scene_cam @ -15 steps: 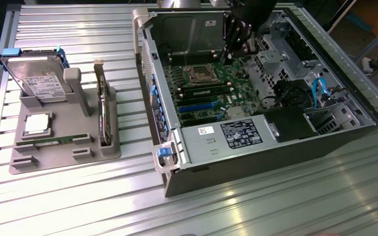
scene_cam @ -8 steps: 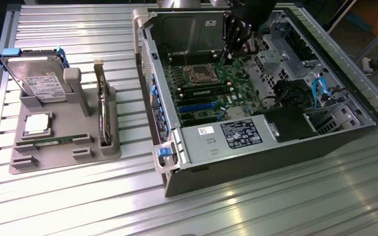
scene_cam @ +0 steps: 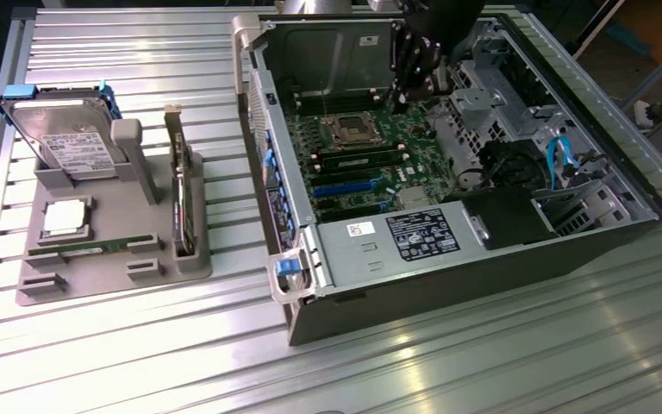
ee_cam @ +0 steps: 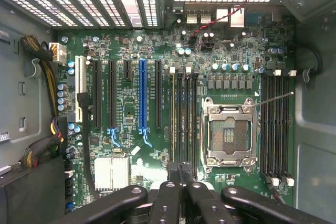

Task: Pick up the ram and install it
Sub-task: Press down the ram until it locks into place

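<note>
While the end effector hangs over the motherboard, its fingers are pressed together with nothing between them.
Inside the open computer case, one ram stands edge-up in a memory slot near the CPU socket, close to the fingertips. A second ram stands on edge in the grey holder on the bench, beside the case on the exterior view's left.

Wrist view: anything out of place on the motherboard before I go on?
One thing: the CPU socket is empty, and its thin metal lever stands out slantwise over the nearby memory slots instead of lying latched alongside. Nothing looks damaged.
</note>
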You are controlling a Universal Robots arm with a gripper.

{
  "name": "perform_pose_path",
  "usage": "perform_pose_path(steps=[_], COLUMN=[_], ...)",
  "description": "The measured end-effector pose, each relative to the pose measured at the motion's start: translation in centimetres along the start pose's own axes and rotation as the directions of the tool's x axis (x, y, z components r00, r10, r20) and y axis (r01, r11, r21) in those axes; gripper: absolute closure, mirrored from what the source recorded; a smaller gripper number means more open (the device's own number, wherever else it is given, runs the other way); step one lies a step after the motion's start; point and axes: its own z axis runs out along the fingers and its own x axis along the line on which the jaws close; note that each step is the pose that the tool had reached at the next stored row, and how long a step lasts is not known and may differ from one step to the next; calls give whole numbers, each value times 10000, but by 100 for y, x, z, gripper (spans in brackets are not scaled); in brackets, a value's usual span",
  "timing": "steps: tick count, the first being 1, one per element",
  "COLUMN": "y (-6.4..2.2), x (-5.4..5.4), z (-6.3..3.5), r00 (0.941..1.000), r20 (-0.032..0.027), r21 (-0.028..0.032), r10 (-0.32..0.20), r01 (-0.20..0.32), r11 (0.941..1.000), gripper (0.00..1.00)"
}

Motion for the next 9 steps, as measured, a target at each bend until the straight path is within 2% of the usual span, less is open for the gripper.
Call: perform_pose_path(steps=[4,9], y=[-50,-160], x=[0,-1], z=[-2,-3], r00=[10000,10000], r20=[-1,1], r21=[-1,0], r10=[1,1], r01=[-1,-1], r11=[10000,10000], gripper=[89,89])
